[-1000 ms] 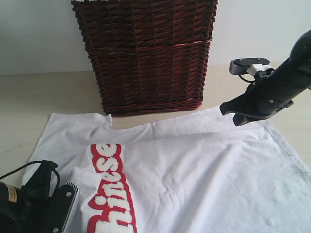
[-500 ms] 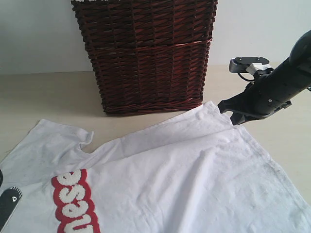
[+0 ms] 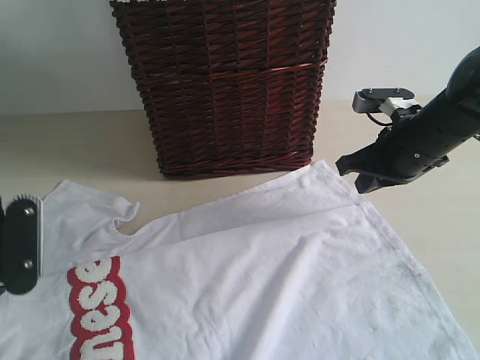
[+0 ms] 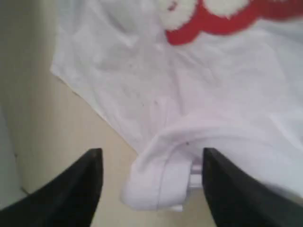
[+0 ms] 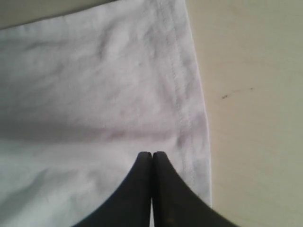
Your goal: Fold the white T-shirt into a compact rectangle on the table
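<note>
Left gripper (image 4: 151, 152) spread, right gripper (image 5: 151, 155) pressed together, both at the white T-shirt (image 3: 285, 277).
Shirt lies spread on the table (image 3: 75, 150). Bunched sleeve sits loose between the left jaws, red-edged letters (image 3: 96, 311) nearby. Wicker basket (image 3: 229, 82) stands behind. Right tips empty, by the stitched hem.

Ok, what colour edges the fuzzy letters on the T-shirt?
Red, around white letters on the white T-shirt; clearest in the exterior view.
</note>
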Action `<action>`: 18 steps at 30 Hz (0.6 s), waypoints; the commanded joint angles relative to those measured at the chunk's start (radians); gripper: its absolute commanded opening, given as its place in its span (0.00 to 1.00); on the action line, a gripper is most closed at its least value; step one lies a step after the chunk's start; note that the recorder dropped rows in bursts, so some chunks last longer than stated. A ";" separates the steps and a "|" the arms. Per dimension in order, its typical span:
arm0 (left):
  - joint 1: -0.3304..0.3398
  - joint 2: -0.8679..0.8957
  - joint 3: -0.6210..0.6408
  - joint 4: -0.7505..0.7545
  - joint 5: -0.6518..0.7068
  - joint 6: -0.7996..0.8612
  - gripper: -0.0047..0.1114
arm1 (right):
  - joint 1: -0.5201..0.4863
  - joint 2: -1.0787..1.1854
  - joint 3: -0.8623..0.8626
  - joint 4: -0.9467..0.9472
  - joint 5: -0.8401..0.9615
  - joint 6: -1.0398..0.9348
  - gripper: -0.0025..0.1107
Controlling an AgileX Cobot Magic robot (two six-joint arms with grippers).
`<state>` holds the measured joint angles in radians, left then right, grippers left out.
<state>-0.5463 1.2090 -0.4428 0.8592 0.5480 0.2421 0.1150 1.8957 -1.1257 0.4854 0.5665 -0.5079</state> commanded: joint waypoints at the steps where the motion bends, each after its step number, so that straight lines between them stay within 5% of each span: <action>1: 0.001 -0.084 -0.044 -0.087 0.180 -0.396 0.58 | 0.001 -0.011 0.002 0.013 -0.013 -0.023 0.02; 6: 0.041 -0.123 -0.216 -0.490 0.522 -0.434 0.34 | 0.001 -0.011 0.002 0.080 0.001 -0.060 0.02; 10: 0.142 -0.103 -0.174 -0.865 0.569 -0.357 0.39 | 0.001 -0.011 0.002 0.138 0.020 -0.099 0.02; 18: 0.242 0.009 -0.073 -0.867 0.411 -0.489 0.53 | 0.001 -0.011 0.002 0.243 0.047 -0.178 0.02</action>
<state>-0.3278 1.1805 -0.5230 0.0000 1.0013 -0.2223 0.1150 1.8948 -1.1257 0.6936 0.6076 -0.6511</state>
